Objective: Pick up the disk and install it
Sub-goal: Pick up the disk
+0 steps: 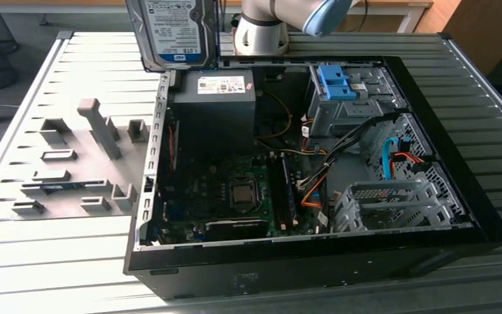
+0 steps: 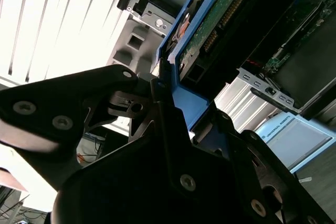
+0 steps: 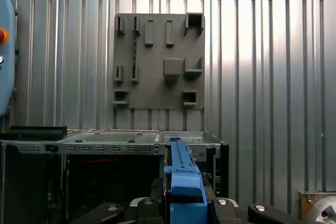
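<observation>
Your gripper (image 2: 173,109) has its black fingers (image 2: 126,106) clamped tight on the disk (image 1: 174,33), a flat silver-grey hard drive with a white-and-blue label and blue plastic rails. The grip is on one railed edge. In both wrist views the blue rail sits pinched between the fingers, and in the second wrist view you can see the drive's green circuit side (image 2: 220,19) beyond them.

So the disk is off the ribbed metal table (image 1: 59,261) and in the air. In the exterior view it hangs at the top, above the back rim of the open black computer case (image 1: 321,261) lying on its side. It is just beside the pale arm (image 1: 260,33), on the exterior view's left.

The disk stands on edge with its label facing the exterior camera. Its long axis runs roughly up and down, slightly tilted. Just below it is the dark grey power supply box (image 1: 216,98) with its white sticker.

The relation to watch is sideways. Both drive spots lie to the exterior view's right of the held disk:
- **Metal bay:** it carries the bare blue plastic bracket (image 1: 336,82) and is near, across the back of the case.
- **Drive cage:** the perforated silver cage (image 1: 391,203) looks empty. It is well apart from the disk, toward the case's front corner.

The grey moulded fixture board (image 1: 76,163) lies on the table on the other side of the case.
</observation>
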`<state>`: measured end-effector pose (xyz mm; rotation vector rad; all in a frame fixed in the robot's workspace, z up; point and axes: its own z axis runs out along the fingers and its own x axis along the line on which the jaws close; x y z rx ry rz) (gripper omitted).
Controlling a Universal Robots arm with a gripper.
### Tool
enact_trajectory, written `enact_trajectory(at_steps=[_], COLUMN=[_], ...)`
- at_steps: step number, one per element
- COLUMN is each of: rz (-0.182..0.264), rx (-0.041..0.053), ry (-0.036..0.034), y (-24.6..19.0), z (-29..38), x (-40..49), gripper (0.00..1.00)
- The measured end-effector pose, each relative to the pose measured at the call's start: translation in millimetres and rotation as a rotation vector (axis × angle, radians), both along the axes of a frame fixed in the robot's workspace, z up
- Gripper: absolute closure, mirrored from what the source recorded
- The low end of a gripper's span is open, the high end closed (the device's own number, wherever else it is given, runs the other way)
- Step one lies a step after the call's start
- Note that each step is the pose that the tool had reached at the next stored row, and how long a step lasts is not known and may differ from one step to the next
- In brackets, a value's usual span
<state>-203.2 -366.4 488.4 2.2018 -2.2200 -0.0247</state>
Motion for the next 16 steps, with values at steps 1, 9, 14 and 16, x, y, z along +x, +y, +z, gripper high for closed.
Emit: enact_trajectory(at_steps=[1,9,14,16], rz=[0.000,0.000,0.000,0.000], rx=[0.0000,0.0000,-0.0001,0.0000], ry=[0.0000,0.0000,0.0001,-0.0001], y=[0.0,0.0,-0.1,-2.0], z=[0.0,0.0,0.1,0.0], x=[1.5,14.0,21.1,21.5], gripper=[0.63,0.63,0.63,0.63])
